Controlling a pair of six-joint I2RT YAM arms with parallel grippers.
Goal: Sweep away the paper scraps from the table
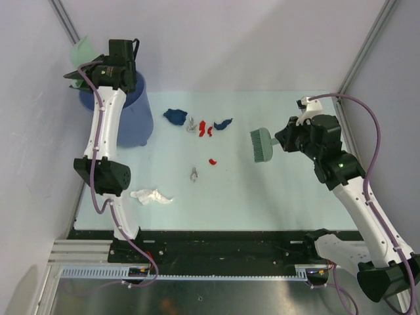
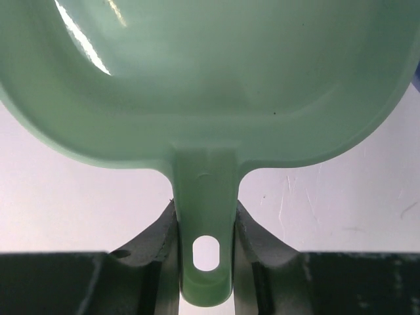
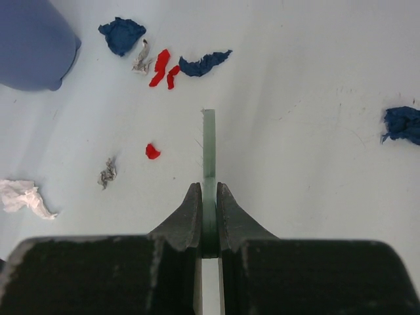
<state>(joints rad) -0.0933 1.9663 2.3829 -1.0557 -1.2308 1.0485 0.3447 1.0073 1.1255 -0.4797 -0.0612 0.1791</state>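
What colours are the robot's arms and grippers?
The left arm and right arm have white links and black joints, each with a pale purple cable. The right arm shows a small green light. The left gripper and right gripper are black, with two tapered fingers.

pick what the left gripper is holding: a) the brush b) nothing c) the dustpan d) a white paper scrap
c: the left gripper is shut on the handle of the mint-green dustpan, while the brush sits in the right gripper.
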